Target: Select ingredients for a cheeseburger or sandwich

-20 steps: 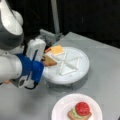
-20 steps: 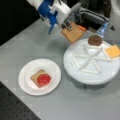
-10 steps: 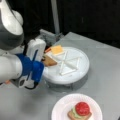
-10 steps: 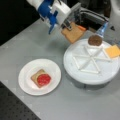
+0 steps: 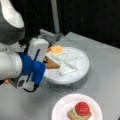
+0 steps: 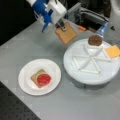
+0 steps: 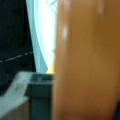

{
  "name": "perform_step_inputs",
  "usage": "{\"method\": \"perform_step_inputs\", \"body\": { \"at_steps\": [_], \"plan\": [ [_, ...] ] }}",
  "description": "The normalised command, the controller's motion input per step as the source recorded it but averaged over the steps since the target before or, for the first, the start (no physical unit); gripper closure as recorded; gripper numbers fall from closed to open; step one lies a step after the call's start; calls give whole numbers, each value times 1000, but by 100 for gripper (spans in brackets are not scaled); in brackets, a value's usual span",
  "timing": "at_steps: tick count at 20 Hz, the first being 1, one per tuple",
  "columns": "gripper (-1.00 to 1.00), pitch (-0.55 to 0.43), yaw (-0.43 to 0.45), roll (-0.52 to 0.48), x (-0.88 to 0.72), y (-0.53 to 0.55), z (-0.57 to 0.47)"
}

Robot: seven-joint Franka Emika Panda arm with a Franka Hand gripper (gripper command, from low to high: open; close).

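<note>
Right now my claw [image 6: 61, 25] is shut tight on a toast square [image 6: 66, 33]. I hold it up in the air by one edge, and it hangs tilted. In a front view it sits just past the left rim of the big white tray [image 6: 82, 75], over the gray table [image 6: 37, 47]. In a front view the same toast [image 5: 52, 64] pokes out from my blue and white claw [image 5: 45, 61] near the tray's left side [image 5: 82, 72]. In my wrist view the toast [image 7: 87, 62] is so close that it fills most of what I see, with a bit of the white tray [image 7: 42, 37] behind it.

The tray is round and has raised white lines that cut it into slices like a pie. One slice holds the dark brown patty [image 6: 95, 40]. The slice next to it holds the yellow cheese square [image 6: 112, 51]. In a front view the cheese [image 5: 57, 49] lies at the far side of the tray. The other slices I can see look bare.

The white paper plate [image 6: 26, 82] holds the sandwich [image 6: 41, 78]. It has a toast base with a red tomato round [image 6: 44, 79] on top. In a front view I can see green lettuce [image 5: 75, 113] between the toast base and the tomato [image 5: 82, 108]. The plate [image 5: 61, 107] sits near the tray, not touching it.
</note>
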Motion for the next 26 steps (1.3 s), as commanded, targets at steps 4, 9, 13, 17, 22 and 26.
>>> {"method": "perform_step_inputs", "body": {
  "at_steps": [4,9,13,17,22,26],
  "plan": [
    [100,122,-33,-23,246,27,188],
    [100,78,-11,-16,339,-30,181],
    [100,48,-20,-10,442,-64,82],
    [100,33,-56,-1,481,-83,42],
    [100,50,-57,59,515,-131,20],
    [100,62,-12,124,485,-181,-11]
  ]
}}
